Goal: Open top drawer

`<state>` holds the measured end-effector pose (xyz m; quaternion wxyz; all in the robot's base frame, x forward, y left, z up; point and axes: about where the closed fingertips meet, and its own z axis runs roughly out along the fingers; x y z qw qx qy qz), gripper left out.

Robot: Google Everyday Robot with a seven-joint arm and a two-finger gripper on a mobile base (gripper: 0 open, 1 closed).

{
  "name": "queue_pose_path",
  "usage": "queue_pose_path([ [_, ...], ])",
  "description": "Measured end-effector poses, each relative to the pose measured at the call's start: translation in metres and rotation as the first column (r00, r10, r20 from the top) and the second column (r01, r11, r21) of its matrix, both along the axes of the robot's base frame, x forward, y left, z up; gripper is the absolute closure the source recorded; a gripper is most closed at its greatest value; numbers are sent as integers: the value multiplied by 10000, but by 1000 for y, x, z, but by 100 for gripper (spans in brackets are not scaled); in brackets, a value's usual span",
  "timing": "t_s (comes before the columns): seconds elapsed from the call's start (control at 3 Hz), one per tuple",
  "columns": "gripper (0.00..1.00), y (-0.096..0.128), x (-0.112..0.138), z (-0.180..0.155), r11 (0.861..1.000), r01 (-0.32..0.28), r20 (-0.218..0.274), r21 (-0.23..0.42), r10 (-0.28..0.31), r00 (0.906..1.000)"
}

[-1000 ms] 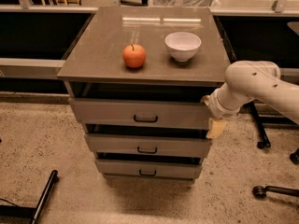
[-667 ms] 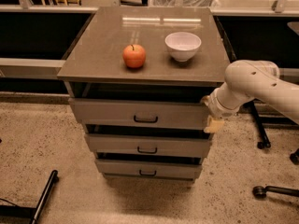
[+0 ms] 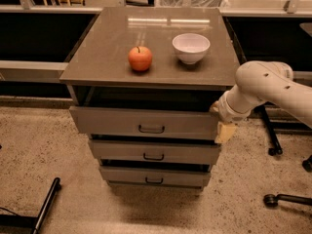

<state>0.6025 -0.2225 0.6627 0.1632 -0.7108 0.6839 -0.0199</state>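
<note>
- Camera view looks down on a grey counter point(image 3: 107, 43) with three grey drawers stacked beneath its front edge.
- On the counter, a white bowl point(image 3: 191, 48) stands towards the right edge; its inside shows only plain white.
- A red-orange apple point(image 3: 140, 58) stands upright just left of the bowl, apart from it, near the middle of the counter.
- The top drawer point(image 3: 112, 122) sits directly under the counter's front edge and is pulled partly out, its front standing forward of that edge.
- A dark open strip shows between the drawer's front and the counter; it lies in shadow, so any contents cannot be told.
- Its small dark bar handle point(image 3: 151, 129) sits at the centre of the front, untouched.
- The gripper point(image 3: 224, 129) is at the right end of the top drawer's front, below the counter's front right corner and well right of the handle.
- The gripper is wide open; whether it touches the drawer cannot be told.
- The white arm point(image 3: 265, 84) reaches in from the right, beside the counter's right edge.
- The middle drawer point(image 3: 122, 151) and bottom drawer point(image 3: 122, 174) lie below, each with a dark gap above it.
- Speckled floor point(image 3: 39, 145) lies open in front of and left of the counter.
- Black chair legs with castors point(image 3: 273, 150) stand right of the counter's right edge.
</note>
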Motion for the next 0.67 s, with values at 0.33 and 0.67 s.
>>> queue_pose_path([
  [0.33, 1, 0, 0, 0, 10000, 0, 0, 0, 0, 10000],
  [0.67, 0, 0, 0, -1, 10000, -17, -28, -12, 17, 10000],
])
